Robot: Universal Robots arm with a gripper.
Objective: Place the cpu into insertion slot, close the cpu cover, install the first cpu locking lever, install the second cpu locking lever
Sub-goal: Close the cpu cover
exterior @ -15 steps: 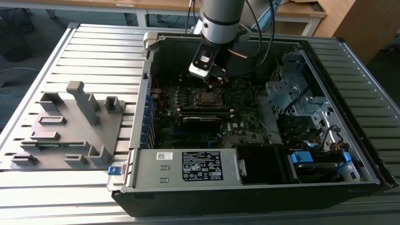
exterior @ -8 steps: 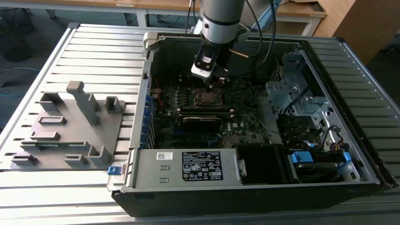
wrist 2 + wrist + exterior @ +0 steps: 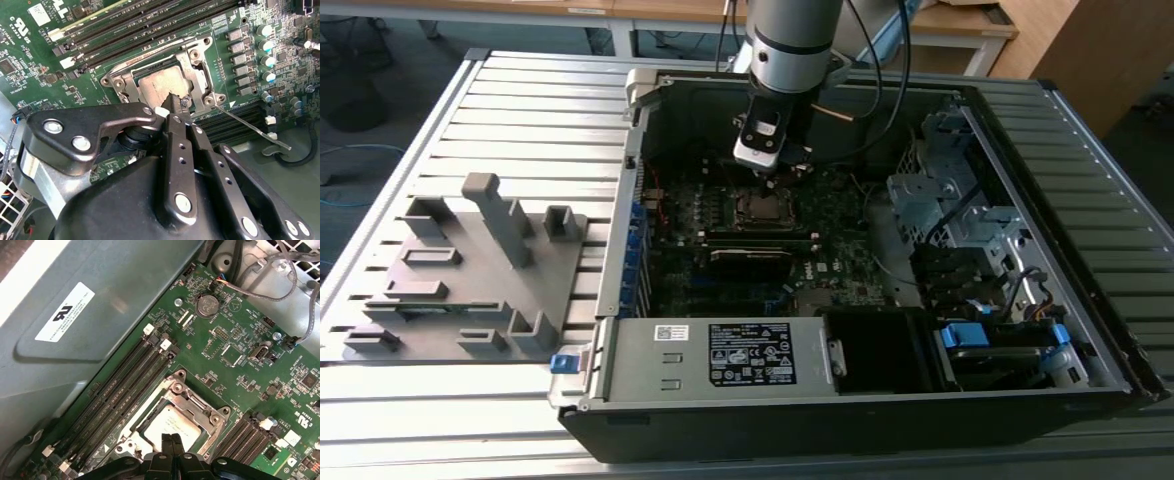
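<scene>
An open black computer case (image 3: 854,432) stands on a slatted metal table (image 3: 520,110) and holds a green motherboard (image 3: 240,340) and a grey white-labelled power box (image 3: 654,372). In the board's socket (image 3: 116,81) lies the small flat square cpu (image 3: 155,87) with a dull grey-brown top. The thin silvery metal cpu cover (image 3: 192,67) lies flat around it. The black gripper (image 3: 176,102) hangs just over the socket's edge, fingers clenched together with nothing seen between them. A thin wire locking lever (image 3: 250,126) slants away from the socket. A grey moulded fixture (image 3: 454,270) sits on the table at the exterior view's left.
</scene>
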